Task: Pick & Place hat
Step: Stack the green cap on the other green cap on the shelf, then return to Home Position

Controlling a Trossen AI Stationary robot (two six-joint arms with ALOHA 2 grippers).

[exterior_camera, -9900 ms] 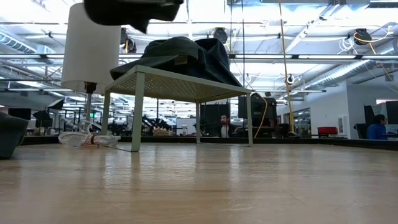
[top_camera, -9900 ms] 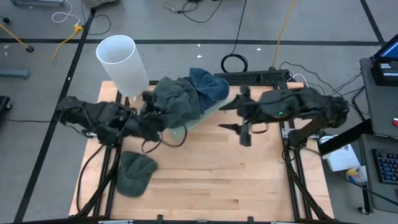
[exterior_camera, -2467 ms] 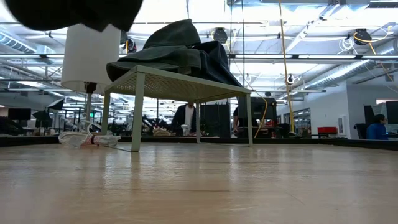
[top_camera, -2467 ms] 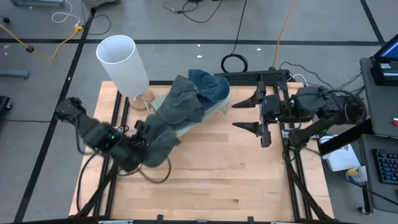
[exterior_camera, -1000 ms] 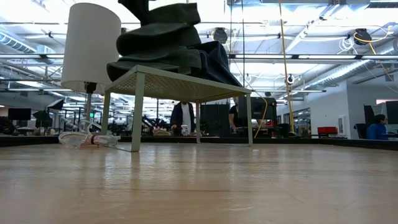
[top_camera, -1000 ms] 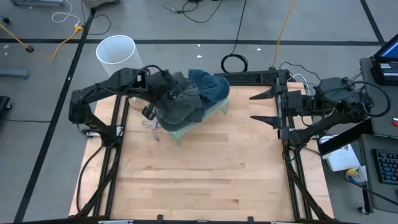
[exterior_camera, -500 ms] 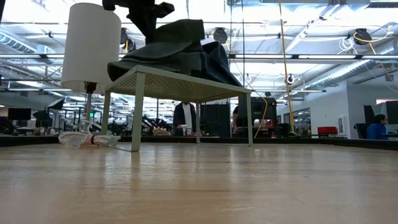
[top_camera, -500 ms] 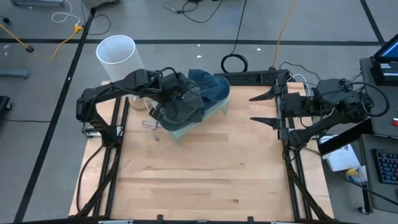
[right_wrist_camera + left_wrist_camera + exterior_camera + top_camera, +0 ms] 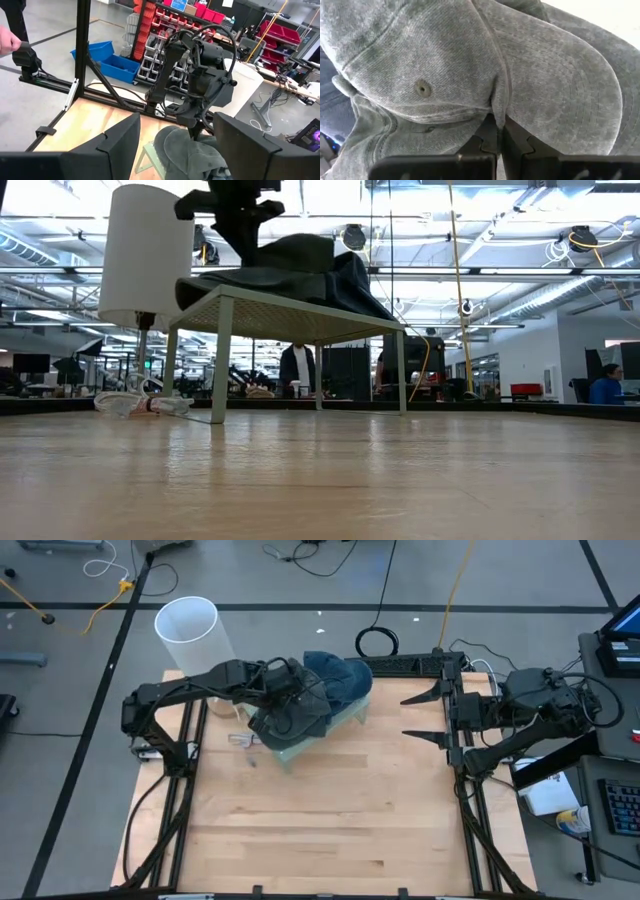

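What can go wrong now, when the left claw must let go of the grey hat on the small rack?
1. The left claw is shut on a fold of the grey hat; when it lifts away, the fabric might catch and drag the hat off the rack.
2. The hat lies on a heap with the blue hat; the heap might slide.

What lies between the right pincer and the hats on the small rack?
Only bare wooden tabletop, seen in the high view: the open right pincer waits well apart from the hats on the rack.
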